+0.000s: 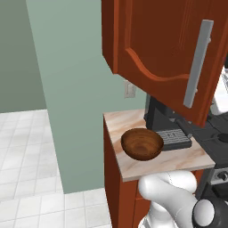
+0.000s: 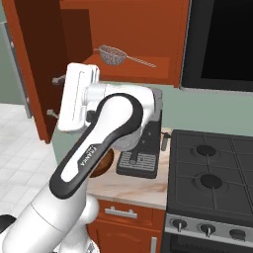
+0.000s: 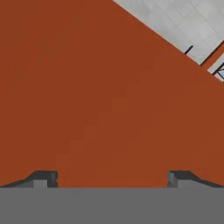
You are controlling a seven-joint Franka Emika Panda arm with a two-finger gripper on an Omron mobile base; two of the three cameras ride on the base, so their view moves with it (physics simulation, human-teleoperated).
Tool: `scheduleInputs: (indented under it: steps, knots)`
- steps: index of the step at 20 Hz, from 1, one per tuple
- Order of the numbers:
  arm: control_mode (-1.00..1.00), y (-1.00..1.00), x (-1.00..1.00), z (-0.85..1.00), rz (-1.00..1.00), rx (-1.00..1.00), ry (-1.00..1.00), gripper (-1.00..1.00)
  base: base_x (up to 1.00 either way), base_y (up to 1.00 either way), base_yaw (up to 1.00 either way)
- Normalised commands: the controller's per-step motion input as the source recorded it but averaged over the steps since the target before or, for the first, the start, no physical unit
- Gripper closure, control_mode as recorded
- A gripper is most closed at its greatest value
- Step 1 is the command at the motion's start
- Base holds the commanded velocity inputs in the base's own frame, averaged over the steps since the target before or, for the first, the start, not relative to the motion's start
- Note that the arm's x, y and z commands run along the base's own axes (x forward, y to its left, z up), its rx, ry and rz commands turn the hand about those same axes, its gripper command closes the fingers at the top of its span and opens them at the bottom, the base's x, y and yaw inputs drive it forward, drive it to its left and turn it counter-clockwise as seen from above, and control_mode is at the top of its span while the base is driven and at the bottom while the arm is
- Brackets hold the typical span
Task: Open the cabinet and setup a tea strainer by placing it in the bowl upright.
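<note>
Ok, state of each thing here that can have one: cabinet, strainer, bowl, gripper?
cabinet: door swung open
tea strainer: on the cabinet shelf, not yet picked up
bowl: upright on the counter, empty
gripper: open, holding nothing, facing the wood

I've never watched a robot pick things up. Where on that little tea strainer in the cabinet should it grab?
Probably the round mesh basket of the tea strainer, from the open cabinet front: it sits upright on the shelf, and its thin handle lying to the side offers less to pinch.

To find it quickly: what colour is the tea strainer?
Silver; the small round wire-mesh tea strainer shows best in the right base view.
</note>
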Motion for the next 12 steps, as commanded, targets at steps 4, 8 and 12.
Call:
scheduleInputs:
  steps: [4,8,12]
  knots:
    - [-1.00,0.83,-0.01,0.00,0.08,-0.13,0.04,-1.00,0.00,0.00,0.00]
    - [-1.00,0.73,-0.02,0.00,0.00,-0.05,0.02,-1.00,0.00,0.00,0.00]
    - [-1.00,0.64,-0.06,0.00,-0.02,0.00,0.00,-1.00,0.00,0.00,0.00]
